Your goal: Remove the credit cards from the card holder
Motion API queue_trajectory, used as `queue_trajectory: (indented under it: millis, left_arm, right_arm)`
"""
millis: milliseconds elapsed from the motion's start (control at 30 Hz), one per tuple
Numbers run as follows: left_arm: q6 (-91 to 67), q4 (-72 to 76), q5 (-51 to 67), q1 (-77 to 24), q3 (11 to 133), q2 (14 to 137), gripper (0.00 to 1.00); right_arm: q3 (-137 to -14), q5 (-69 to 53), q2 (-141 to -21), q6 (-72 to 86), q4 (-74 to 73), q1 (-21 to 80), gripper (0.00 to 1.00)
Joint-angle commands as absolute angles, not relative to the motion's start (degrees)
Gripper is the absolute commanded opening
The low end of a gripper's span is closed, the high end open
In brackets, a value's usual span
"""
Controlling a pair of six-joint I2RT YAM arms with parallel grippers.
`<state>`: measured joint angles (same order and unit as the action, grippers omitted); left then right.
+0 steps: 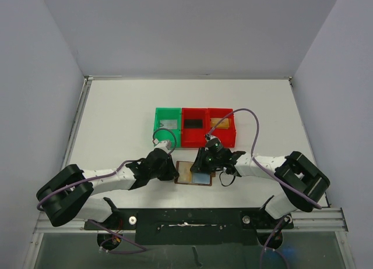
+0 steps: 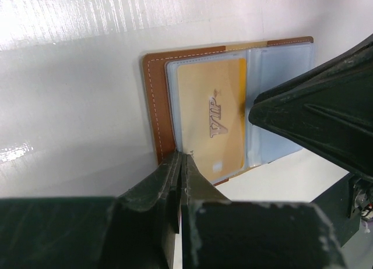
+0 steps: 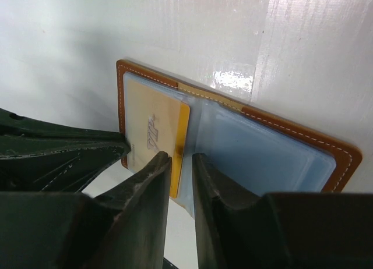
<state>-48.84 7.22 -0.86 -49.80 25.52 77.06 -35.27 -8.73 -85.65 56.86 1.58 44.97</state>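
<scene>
Right wrist view: holder (image 3: 262, 152) lies open at near centre, long axis left-right. The left claw (image 2: 179, 162) is pinched tight on its left rim. Gold card (image 3: 152, 132) sits in the left pocket, its right edge between the barely parted fingers of the right claw (image 3: 182, 164). Far bins (image 1: 157, 129) hold pale, dark and tan items.

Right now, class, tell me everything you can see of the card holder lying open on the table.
The card holder lies open and flat on the white table, just in front of a row of bins. It looks like brown leather with pale stitching along the rim and clear bluish plastic sleeves inside. One sleeve holds a gold card marked VIP. The left gripper, shut, meets one edge; the right gripper, slightly open, straddles the card's edge.
</scene>
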Motion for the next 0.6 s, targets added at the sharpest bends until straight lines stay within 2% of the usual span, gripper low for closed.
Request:
queue_trajectory:
  millis: [0,167,267,400,567]
  left_arm:
    - [-48.1,9.4,0.0,-50.1,26.0,75.4,0.0]
    - [-47.9,10.4,1.0,-50.0,25.7,75.5,0.0]
    - [-47.5,10.9,1.5,-50.5,25.5,75.3,0.11]
    - [-47.2,11.6,2.1,-50.8,25.6,75.3,0.17]
    - [-47.2,10.3,0.8,-50.8,26.1,76.3,0.16]
  right_arm:
    - [-36.9,-9.2,-85.9,55.9,1.7,45.4,0.26]
    - [-38.2,-8.6,-89.8,57.0,2.1,46.0,0.3]
    - [-37.5,-9.3,-90.8,57.8,4.3,46.1,0.28]
    - [-36.7,-10.5,-90.4,58.0,6.7,46.1,0.16]
    - [-36.0,-11.3,-88.6,57.5,7.8,46.1,0.03]
